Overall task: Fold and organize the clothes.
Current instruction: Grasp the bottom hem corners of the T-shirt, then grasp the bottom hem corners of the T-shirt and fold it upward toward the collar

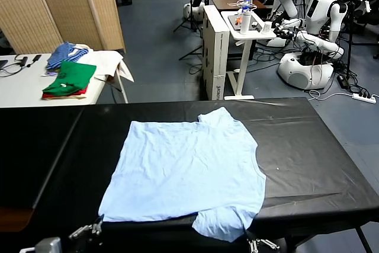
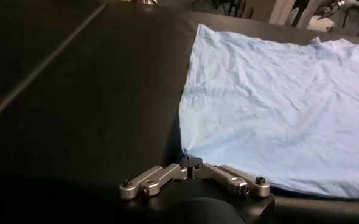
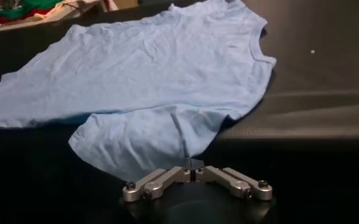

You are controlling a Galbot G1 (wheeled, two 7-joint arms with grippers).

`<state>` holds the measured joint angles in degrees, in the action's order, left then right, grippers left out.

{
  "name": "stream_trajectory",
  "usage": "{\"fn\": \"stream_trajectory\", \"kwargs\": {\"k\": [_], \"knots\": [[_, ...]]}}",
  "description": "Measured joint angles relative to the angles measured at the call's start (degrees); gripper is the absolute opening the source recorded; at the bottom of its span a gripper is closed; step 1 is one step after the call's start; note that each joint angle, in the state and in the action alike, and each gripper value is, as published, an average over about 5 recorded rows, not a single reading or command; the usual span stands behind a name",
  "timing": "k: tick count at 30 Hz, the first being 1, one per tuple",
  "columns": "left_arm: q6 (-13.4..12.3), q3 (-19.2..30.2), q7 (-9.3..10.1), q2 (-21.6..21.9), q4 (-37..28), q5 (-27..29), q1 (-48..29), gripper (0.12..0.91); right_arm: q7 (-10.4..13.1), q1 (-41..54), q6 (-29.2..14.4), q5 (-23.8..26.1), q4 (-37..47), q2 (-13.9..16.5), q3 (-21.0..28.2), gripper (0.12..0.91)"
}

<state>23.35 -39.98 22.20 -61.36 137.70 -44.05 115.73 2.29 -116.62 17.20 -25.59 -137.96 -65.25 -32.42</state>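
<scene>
While one sky-blue T-shirt (image 1: 183, 173) lies flat mid-table, neckline toward three o'clock, long axis nine-to-three, two grippers pinch it; left gripper (image 2: 191, 163) its hem corner; right gripper (image 3: 193, 162) its near sleeve.

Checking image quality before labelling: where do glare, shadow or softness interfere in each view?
Head view: overhead light streaks the black table; T-shirt evenly lit, wrinkles clear. Left wrist view: left end effector sits in shadow, the shirt's far edge slightly soft. Right wrist view: right end effector dim, a pale sheen band on the table, background garments blurred.
</scene>
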Motion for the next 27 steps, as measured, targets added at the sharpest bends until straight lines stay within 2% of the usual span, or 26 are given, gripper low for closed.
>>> {"fn": "stream_trajectory", "kwargs": {"k": [4,10,20,27], "knots": [[-2.46,0.75,-0.44,-0.54,0.17,2.15,-1.07,0.146,0.11,1.78,-1.48,-2.05,-0.13,0.4,-0.48,0.139],[-5.6,2.31,-0.64,-1.24,-0.89,3.91,-4.35,0.146,0.85,7.77,-1.38,-4.4,1.57,1.56,-0.39,0.139],[-7.21,5.39,-0.86,-3.53,-4.88,7.14,-12.92,0.146,1.86,21.11,-0.92,-5.62,10.94,3.31,2.65,0.139],[-8.26,7.02,-1.83,-4.54,-8.63,10.79,-18.25,0.146,2.49,31.5,-0.54,-4.95,18.93,4.37,6.06,0.139]]}}
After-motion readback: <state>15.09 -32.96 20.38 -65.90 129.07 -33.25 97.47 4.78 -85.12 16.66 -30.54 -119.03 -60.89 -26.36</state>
